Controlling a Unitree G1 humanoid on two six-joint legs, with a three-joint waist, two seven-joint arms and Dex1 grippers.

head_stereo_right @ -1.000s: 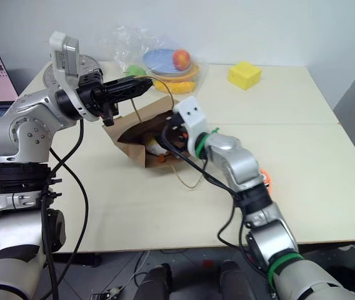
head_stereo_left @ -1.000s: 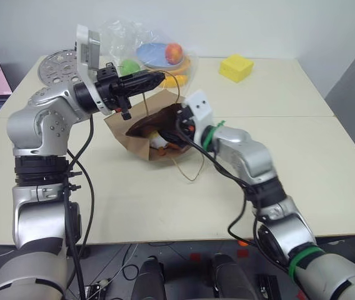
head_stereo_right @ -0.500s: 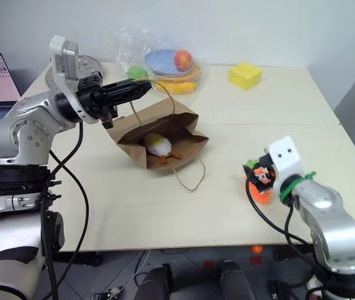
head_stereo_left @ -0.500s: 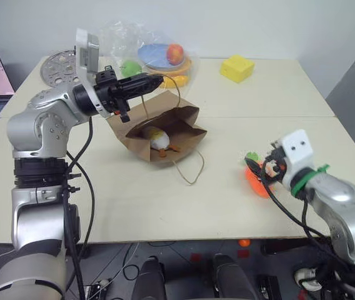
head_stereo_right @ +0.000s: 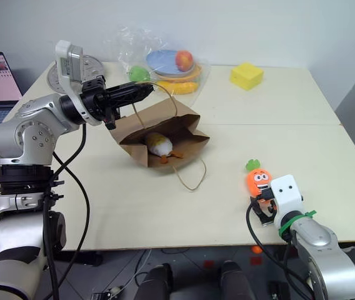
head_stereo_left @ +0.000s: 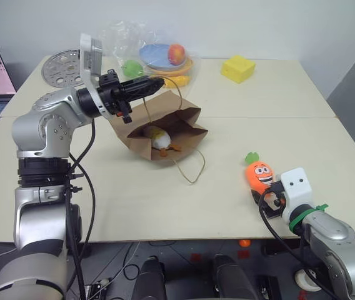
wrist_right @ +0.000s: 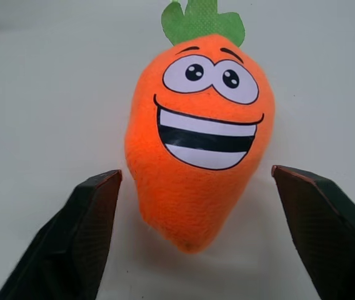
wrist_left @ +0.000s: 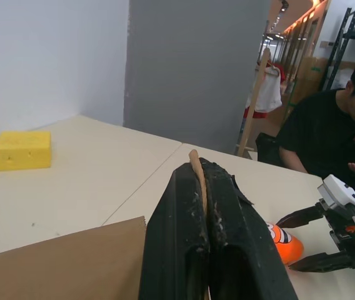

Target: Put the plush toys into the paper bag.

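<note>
On the cream table [head_stereo_left: 134, 206], near its front right edge, lying face up: orange carrot plush [head_stereo_left: 259, 176], green leaves pointing away from the robot, well apart from the bag. Just behind its pointed end, hovering low: right gripper [wrist_right: 196, 250], black fingers [wrist_right: 84, 237] standing wide to either side of the toy's tip, touching nothing, holding nothing. In the left wrist view, showing the same open fingers flanking the carrot's lower end.

Toward the table's middle left, sitting tilted with its mouth gaping toward the robot: brown paper bag [head_stereo_left: 180, 131]. Lying inside, near the bottom fold: white egg plush [head_stereo_left: 158, 138] with yellow face and orange feet. Trailing out over the tabletop in front of the bag: one loop handle [head_stereo_left: 190, 169]. Being held up above the bag's rim: the other handle [wrist_left: 196, 172], pinched between the closed fingers of the left gripper [head_stereo_left: 149, 83], jaws clamped tight on the thin tan cord.

Resting at the far side: clear plastic bag of fruit [head_stereo_left: 159, 53]; yellow block [head_stereo_left: 237, 67]; round perforated metal disc [head_stereo_left: 62, 67]. Sitting beyond the table in the left wrist view: a person in dark clothing.
</note>
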